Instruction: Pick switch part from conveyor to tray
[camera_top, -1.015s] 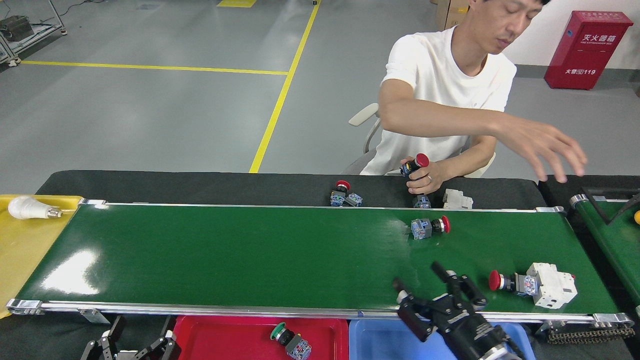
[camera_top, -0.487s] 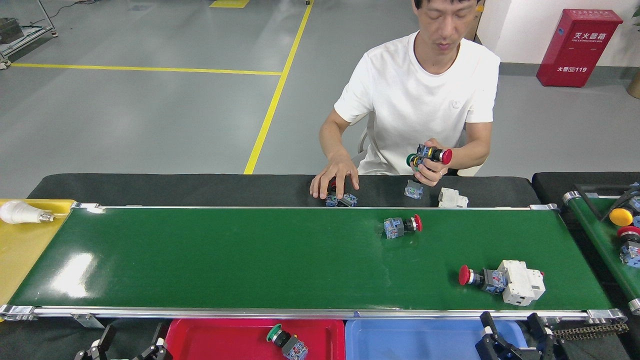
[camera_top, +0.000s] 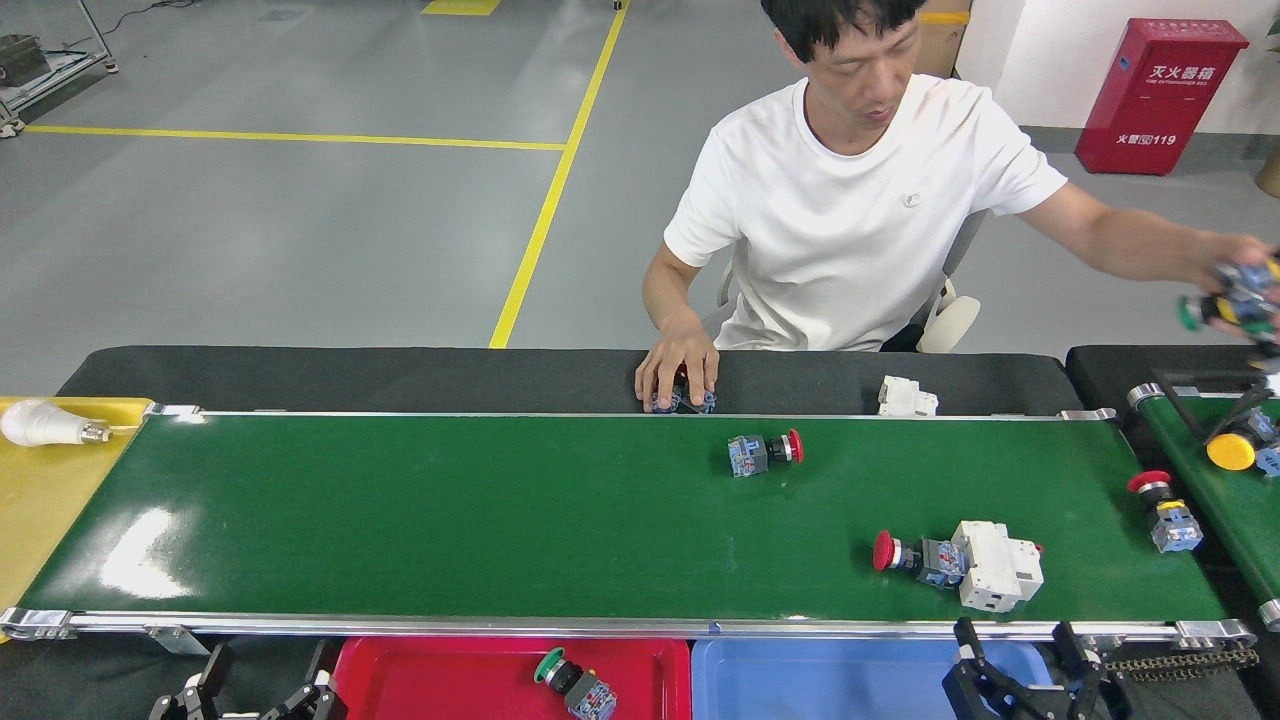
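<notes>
Switch part (camera_top: 765, 451) on conveyor (camera_top: 500, 520) | well beyond right tool (camera_top: 1020, 665)

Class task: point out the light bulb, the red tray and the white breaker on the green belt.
Light bulb (camera_top: 35, 422), head view, white globe.
Red tray (camera_top: 440, 675), head view, bare floor.
White breaker (camera_top: 998, 566), head view, top face.

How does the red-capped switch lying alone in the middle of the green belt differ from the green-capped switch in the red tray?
The lone red switch has a red cap; the green switch has a green one. The red switch lies on the green belt, still to be picked; the green switch already sits in the red tray. The red switch's cap points right; the green switch's cap points up-left. Both have a bluish-grey block behind the cap.
</notes>
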